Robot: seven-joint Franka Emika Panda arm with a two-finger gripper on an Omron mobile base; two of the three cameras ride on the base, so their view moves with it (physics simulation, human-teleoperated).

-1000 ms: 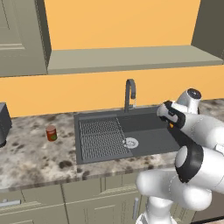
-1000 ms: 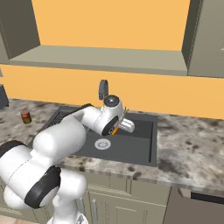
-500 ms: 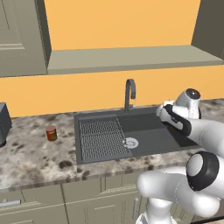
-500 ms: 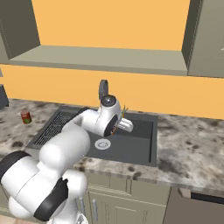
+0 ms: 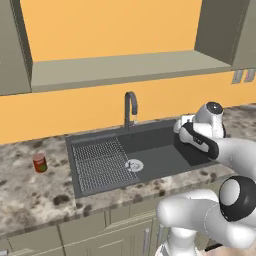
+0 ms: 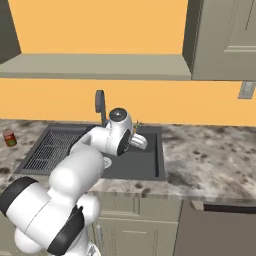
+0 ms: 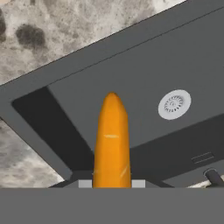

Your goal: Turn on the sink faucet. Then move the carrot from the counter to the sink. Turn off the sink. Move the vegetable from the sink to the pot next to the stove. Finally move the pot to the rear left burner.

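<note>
- The pincer (image 7: 112,183) is clamped on the carrot (image 7: 112,140) and has been carried further over the sink (image 7: 144,78).
- The drain (image 7: 174,104) lies below; the carrot is carried on to the right next.

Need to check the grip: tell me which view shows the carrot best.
The hand view: the carrot rises large between the gripper fingertips, over the sink. In the right base view only its green top peeks out. The left base view does not show it clearly.

I see the carrot (image 7: 112,140) rising from the bottom edge, tip up, over the dark sink (image 7: 78,109). The round silver drain (image 7: 174,104) lies to its right. Speckled counter (image 7: 57,26) runs beyond the rim.
</note>
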